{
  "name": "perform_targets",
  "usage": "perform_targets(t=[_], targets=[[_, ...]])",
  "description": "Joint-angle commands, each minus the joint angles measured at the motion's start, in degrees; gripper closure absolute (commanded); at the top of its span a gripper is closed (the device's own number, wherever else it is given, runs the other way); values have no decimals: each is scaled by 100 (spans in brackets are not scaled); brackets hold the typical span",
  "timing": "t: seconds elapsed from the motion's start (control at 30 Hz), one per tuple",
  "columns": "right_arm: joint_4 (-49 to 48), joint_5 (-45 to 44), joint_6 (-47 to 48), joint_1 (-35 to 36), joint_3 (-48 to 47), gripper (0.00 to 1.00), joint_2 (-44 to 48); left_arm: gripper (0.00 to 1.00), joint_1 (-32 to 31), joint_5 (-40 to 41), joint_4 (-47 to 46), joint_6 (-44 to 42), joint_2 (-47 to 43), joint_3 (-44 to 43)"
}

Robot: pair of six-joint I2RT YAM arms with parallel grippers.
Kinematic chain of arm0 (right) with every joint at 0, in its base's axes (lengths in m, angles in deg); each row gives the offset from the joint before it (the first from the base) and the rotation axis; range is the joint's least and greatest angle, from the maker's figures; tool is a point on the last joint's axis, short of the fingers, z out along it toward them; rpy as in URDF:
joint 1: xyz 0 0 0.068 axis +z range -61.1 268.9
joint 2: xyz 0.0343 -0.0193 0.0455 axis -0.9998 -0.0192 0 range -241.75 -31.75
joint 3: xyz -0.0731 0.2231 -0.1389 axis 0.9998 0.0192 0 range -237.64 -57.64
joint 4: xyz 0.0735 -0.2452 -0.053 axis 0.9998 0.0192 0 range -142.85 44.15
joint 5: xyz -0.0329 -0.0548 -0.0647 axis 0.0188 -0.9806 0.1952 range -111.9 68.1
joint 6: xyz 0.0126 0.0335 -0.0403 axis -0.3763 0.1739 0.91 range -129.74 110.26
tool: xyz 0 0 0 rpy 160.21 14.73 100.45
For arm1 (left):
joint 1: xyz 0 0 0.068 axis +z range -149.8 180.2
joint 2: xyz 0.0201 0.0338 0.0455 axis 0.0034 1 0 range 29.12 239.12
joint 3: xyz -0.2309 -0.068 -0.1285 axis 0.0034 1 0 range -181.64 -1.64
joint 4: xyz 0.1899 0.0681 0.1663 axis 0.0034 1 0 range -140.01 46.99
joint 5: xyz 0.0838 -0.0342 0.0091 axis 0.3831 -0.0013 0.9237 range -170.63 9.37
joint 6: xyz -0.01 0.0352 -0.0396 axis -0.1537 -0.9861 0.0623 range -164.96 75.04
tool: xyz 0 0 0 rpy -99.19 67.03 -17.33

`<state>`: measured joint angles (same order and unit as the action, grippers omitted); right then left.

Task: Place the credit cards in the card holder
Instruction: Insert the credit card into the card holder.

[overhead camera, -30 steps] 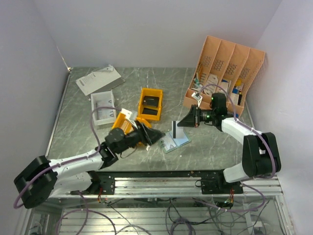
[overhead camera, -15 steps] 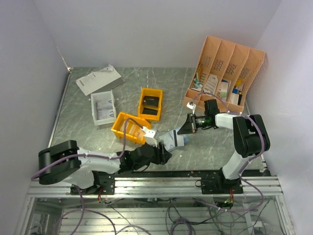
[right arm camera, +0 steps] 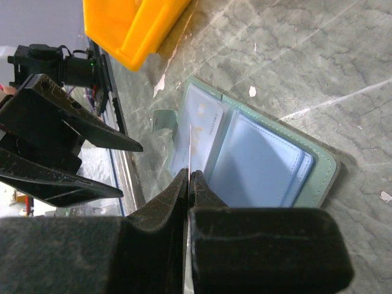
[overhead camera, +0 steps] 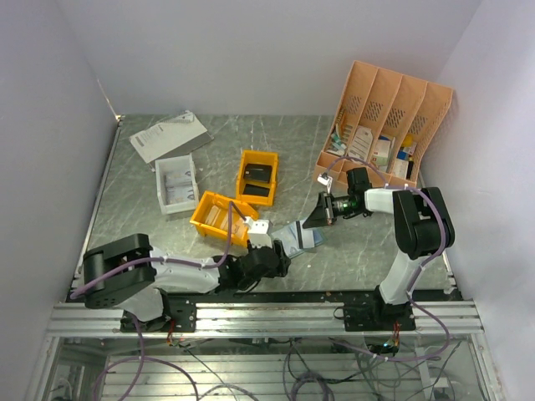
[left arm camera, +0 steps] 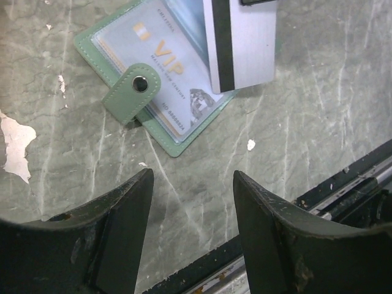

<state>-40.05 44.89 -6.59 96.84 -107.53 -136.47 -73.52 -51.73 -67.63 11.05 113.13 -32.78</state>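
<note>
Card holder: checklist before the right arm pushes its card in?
1. The card holder lies open: ok.
2. The card is pinched in the right gripper, jaws shut: ok.
3. The card's edge meets a free pocket: cannot tell; a VIP card fills one.
4. The left gripper braces the holder: not ok, jaws open, short of it.
5. The snap tab lies aside of the card: ok.

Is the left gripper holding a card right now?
No, the left gripper stands open and empty, short of the card holder.
</note>
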Motion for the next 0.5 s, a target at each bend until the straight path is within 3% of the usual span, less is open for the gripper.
perform_targets(t=[0.0,0.47], targets=[[68,-64,161,-55,-109,100,73,34,-14,407,297,158,167,-250],[65,-45,188,-144,-84,100,126,34,260,124,381,229,465,-392]])
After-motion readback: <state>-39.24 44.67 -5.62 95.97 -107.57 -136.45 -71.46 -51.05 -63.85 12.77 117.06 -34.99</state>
